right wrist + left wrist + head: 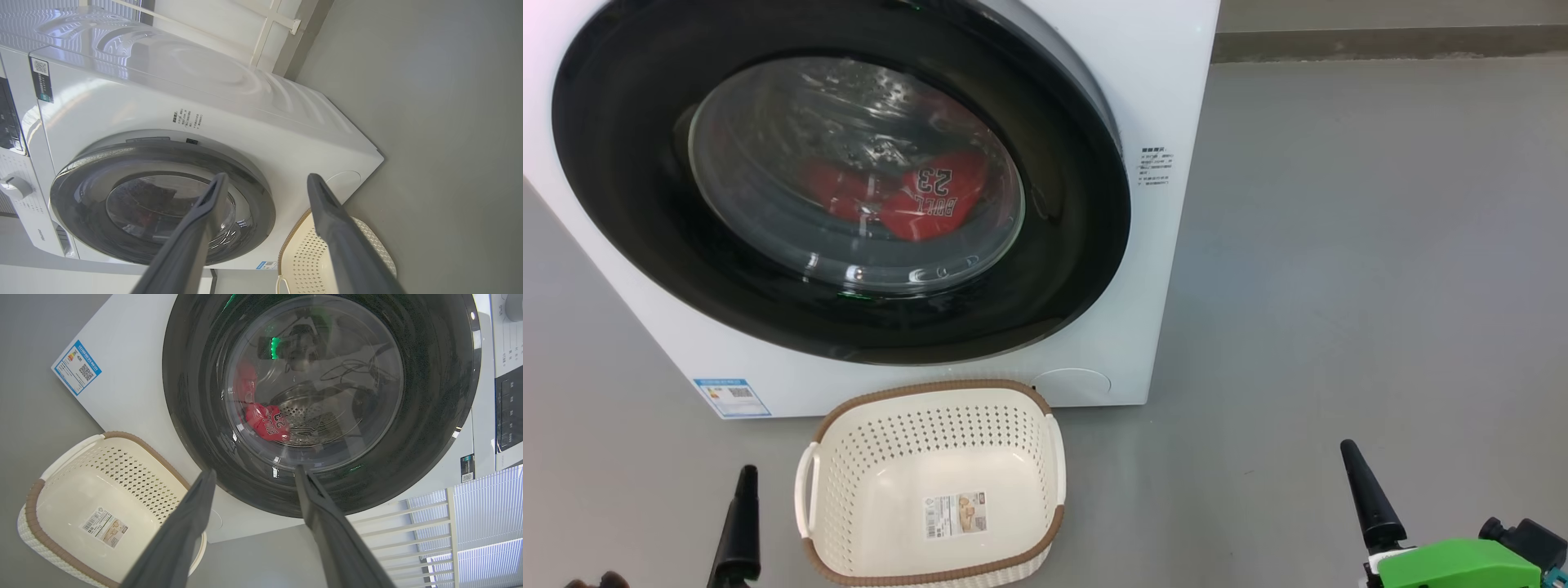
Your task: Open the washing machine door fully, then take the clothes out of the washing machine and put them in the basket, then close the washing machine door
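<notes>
Washing machine door (841,188) upper centre of frame, not swung wide, red jersey (923,200) behind glass. Left pincer (253,471), right pincer (265,175) both spread, empty, pointing at it (right likely nearer door's free edge).

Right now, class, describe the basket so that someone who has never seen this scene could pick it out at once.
Find the big white washing machine with its round black-rimmed door. On the grey floor before it stands the basket. Only it is cream perforated plastic, with brown rim, white handles and a paper label inside.
</notes>
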